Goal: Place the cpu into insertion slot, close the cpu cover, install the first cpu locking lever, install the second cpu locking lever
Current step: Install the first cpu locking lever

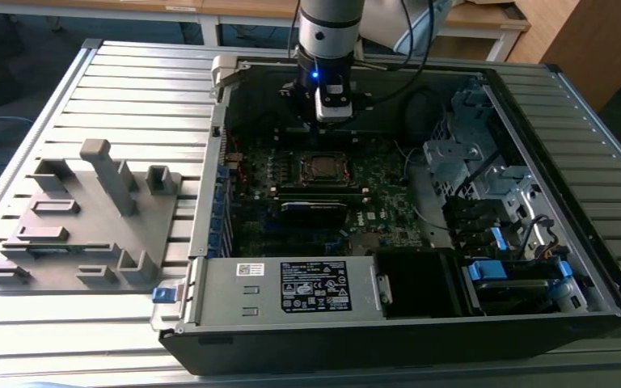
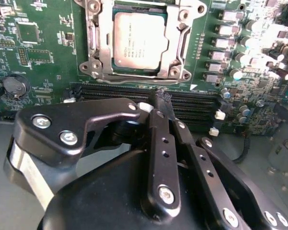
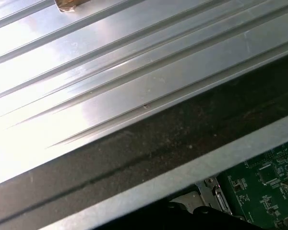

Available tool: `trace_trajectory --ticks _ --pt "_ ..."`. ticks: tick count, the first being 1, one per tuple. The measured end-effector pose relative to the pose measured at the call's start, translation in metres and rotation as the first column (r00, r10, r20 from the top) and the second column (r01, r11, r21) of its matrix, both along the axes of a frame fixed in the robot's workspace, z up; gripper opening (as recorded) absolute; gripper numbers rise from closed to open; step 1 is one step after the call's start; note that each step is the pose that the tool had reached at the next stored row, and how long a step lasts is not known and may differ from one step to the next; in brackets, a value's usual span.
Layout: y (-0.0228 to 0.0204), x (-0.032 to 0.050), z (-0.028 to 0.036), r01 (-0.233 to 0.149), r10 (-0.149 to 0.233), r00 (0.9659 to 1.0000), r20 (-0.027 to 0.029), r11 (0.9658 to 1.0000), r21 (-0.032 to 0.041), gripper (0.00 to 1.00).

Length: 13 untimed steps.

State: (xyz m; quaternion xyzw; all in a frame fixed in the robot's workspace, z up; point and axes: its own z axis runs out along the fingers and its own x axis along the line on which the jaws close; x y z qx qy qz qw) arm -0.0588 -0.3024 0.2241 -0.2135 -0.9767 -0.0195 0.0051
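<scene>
Partly cut off in the second wrist view: cpu cover (image 2: 175,45) and insertion slot (image 2: 93,62), upper edges out of frame. Seated square and flat inside, at twelve o'clock from the gripper (image 2: 161,98): the cpu (image 2: 140,42), metal top up, cover down around it. Fingers pinched together, grasping nothing. Hovering above the motherboard (image 1: 381,182) in the exterior view.

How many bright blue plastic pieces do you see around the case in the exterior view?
4, possibly more hidden: one blue tab at the case's front corner on the exterior view's left, and three blue pieces in and by the bay on the exterior view's right.
</scene>
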Motion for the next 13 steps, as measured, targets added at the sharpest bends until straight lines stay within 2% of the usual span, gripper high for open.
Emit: trace_trajectory --ticks 4,8,13 --pt "0.0 0.0 0.0007 0.0 0.0 1.0 -0.0014 1.0 0.0001 0.11" --pt "0.0 0.0 0.0058 0.0 0.0 1.0 -0.0014 1.0 0.0002 0.11" --pt "0.0 0.0 0.006 0.0 0.0 1.0 -0.0014 1.0 0.0002 0.11"
